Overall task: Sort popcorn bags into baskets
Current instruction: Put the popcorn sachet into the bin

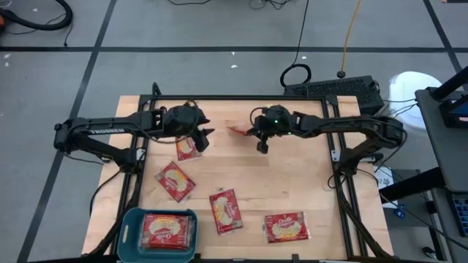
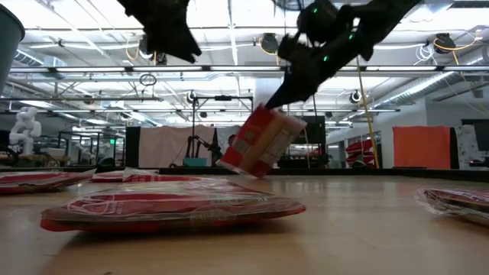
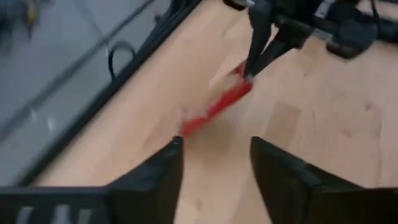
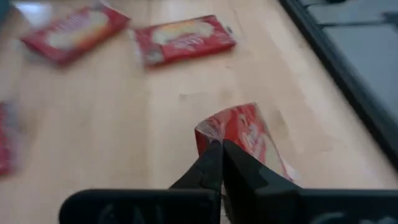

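Mid-table far half is crowded: the right gripper (image 1: 262, 146) hangs there pinching a tilted bag (image 1: 239, 131) off the wood, w/ the left gripper (image 1: 204, 139) just to its left over another bag (image 1: 187, 147), so only a narrow gap btwn the two. Near half has flat bags (image 1: 226, 210) spread left to right w/ bare wood lanes btwn them, widest between the mid bag and the right one (image 1: 286, 227). The bin (image 1: 130, 219) blocks the near-left corner; the far-right part of the table (image 1: 344, 219) is bare past the right arm.
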You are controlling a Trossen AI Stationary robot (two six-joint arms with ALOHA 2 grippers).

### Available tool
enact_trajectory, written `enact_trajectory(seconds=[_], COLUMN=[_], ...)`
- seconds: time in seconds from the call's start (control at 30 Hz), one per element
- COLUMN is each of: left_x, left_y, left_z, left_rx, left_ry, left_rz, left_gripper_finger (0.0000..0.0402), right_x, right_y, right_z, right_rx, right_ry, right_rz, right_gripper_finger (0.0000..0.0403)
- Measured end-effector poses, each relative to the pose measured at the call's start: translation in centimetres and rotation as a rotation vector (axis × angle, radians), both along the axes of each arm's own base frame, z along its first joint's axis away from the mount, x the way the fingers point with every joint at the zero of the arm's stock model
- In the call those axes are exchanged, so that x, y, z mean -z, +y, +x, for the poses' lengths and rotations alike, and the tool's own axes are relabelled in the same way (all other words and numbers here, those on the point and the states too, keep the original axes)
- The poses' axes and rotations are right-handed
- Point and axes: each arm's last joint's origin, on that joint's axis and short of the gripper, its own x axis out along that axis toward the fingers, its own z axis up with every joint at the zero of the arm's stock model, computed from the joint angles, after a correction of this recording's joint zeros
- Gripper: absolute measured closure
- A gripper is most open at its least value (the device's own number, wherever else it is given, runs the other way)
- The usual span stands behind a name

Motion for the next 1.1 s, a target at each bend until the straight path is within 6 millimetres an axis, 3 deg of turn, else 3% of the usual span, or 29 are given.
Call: enact_trajectory(seconds=[0.13,0.27,0.43,0.67,0.87,1.1], left_x=[0.4,1.5,3.7,7.4,10.4,12.3], left_y=[0.1,0.2,0.3,1.0,2.0,3.3], left_z=[1.6,3.6,6.3,9.6,10.9,12.5], left_rx=[0.167,0.295,0.432,0.434,0.446,0.502], left_ry=[0.026,0.021,-0.004,-0.015,0.024,-0.076], left_rz=[0.166,0.220,0.215,0.184,0.128,0.124], left_gripper_finger=[0.0139,0.0110,0.0120,0.0115,0.0110,0.0136], right_x=[-1.7,-2.7,-2.9,-2.5,-2.3,-2.2], right_y=[1.1,1.8,2.4,3.0,3.0,3.0], right_z=[-0.9,-1.5,-1.6,-1.5,-1.7,-1.8], right_rx=[0.019,0.038,0.070,0.062,0.073,0.073], right_ry=[-0.037,-0.059,-0.067,-0.032,-0.003,0.006], right_rz=[0.061,0.117,0.195,0.219,0.231,0.233], right_gripper_finger=[0.0403,0.0403,0.0403,0.0403,0.0403,0.0403])
